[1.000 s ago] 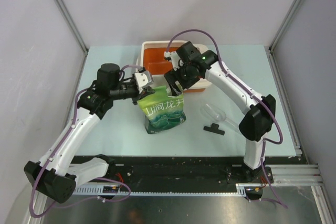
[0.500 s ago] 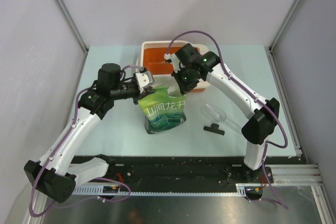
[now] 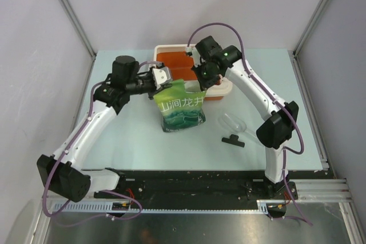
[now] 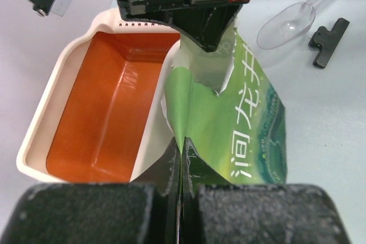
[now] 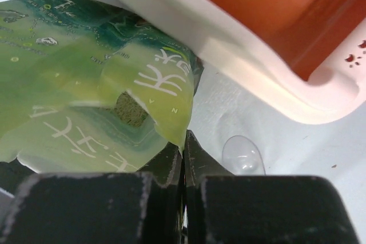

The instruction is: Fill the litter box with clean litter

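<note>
Litter box (image 3: 171, 60): sits at the middle of the tabletop's (image 3: 126, 135) far edge, long side toward the arms. Its orange inside looks smooth and glossy, and the perforated white end is on the right.
Green pouch (image 3: 182, 112): stands upright just on the near side of the litter box. Its torn-open top is higher than the box's near rim.
Room to the left: the narrower stretch of tabletop runs from the pouch to the left edge and the near-left corner.
Room to the right: a clear plastic scoop (image 3: 233, 122) and a black clip (image 3: 233, 139) lie close together between the pouch and the right edge.
Bounds: grey walls close off the left, far and right edges.
Left arm (image 3: 91, 124): rises from the near-left corner with the elbow bent, and its forearm is level and points right.
Left fingers (image 4: 170, 167): pressed together, pinching the pouch's top-left flap.
Right arm (image 3: 257, 92): its elbow juts toward the right edge, and the forearm slants far-left over the box's near-right corner with the wrist turned down.
Right fingers (image 5: 171, 161): pressed together, pinching the pouch's top-right flap.
Writing: white characters on the pouch front read 山涧龙井.
Tear in the flap (image 5: 132, 110): shows a dark grainy patch, and I cannot tell whether that is the filling.
</note>
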Controlling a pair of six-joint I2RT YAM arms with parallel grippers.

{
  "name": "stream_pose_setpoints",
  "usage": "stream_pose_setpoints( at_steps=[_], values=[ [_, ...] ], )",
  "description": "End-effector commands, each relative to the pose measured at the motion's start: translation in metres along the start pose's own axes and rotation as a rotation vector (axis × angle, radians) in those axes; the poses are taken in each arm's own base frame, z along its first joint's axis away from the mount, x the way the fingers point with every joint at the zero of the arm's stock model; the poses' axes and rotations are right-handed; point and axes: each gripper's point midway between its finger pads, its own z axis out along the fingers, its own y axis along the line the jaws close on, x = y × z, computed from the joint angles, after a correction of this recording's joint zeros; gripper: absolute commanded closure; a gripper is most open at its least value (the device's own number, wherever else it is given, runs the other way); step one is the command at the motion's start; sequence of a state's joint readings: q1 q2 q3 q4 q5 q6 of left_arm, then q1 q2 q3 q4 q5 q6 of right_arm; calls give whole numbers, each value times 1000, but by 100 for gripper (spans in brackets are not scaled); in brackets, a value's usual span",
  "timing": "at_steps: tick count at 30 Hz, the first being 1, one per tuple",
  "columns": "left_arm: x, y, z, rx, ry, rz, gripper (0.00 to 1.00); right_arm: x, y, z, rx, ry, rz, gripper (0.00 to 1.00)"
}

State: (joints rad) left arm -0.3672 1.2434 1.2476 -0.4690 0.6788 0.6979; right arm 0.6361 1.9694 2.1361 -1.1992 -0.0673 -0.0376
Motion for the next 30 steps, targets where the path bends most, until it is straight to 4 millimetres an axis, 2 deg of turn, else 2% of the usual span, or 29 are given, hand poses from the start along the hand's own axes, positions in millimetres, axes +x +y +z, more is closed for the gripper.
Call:
stream_pose_setpoints(
  at_steps=[1, 5, 6, 7, 9, 10, 11, 12, 14, 15, 16, 17, 18, 20, 21, 22, 23, 24, 25, 26, 29, 30],
  values=[
    [-92, 54, -30, -158, -236, 320, 100, -23, -41, -29, 121, -109, 33, 100],
    [-79, 41, -18, -98, -242, 263, 100, -22, -42, -24, 105, -103, 37, 100],
    [-78, 38, -16, -91, -243, 248, 100, -22, -32, -23, 45, -102, 34, 100],
    [-76, 37, -13, -85, -241, 235, 100, -21, -30, -23, 31, -99, 27, 98],
    [-72, 34, -9, -76, -238, 219, 100, -30, -23, -30, -44, -135, 25, 83],
    [-73, 32, -8, -74, -242, 214, 100, -33, -23, -34, -68, -148, 28, 62],
    [-73, 31, -7, -71, -243, 208, 100, -40, -22, -42, -91, -179, 28, 51],
    [-75, 29, -5, -65, -248, 196, 100, -47, -14, -54, -180, -218, 17, 44],
    [-78, 26, -4, -60, -256, 186, 100, -61, -34, -82, -202, -311, 30, 36],
    [-81, 22, -2, -47, -263, 174, 100, -64, -34, -100, -245, -355, 13, 31],
    [-82, 21, -2, -45, -266, 170, 100, -58, -56, -107, -232, -369, 35, 30],
    [-82, 19, -1, -41, -266, 164, 100, -51, -64, -110, -230, -368, 21, 28],
    [-86, 16, -1, -36, -273, 162, 100, -39, -72, -108, -232, -360, -54, 25],
    [-84, 12, 1, -28, -270, 148, 100, 21, -94, -92, -213, -259, -111, 24],
    [-84, 10, 2, -22, -270, 138, 100, 46, -106, -86, -177, -232, -256, 24],
    [-81, 9, 3, -18, -266, 131, 100, 99, -117, -66, -158, -161, -251, 24],
    [-81, 7, 4, -15, -265, 128, 100, 124, -127, -63, -117, -132, -284, 24],
    [-80, 7, 4, -19, -262, 127, 100, 145, -137, -58, -99, -112, -387, 25],
    [-79, 6, 4, -18, -261, 125, 100, 166, -137, -57, -93, -92, -407, 26],
    [-79, 6, 5, -19, -258, 117, 100, 202, -143, -46, -106, -25, -369, 27],
    [-79, 8, 5, -30, -253, 102, 100, 244, -148, -34, -127, 40, -305, 26],
    [-79, 9, 5, -35, -250, 98, 100, 252, -146, -31, -140, 55, -310, 20]
  ],
)
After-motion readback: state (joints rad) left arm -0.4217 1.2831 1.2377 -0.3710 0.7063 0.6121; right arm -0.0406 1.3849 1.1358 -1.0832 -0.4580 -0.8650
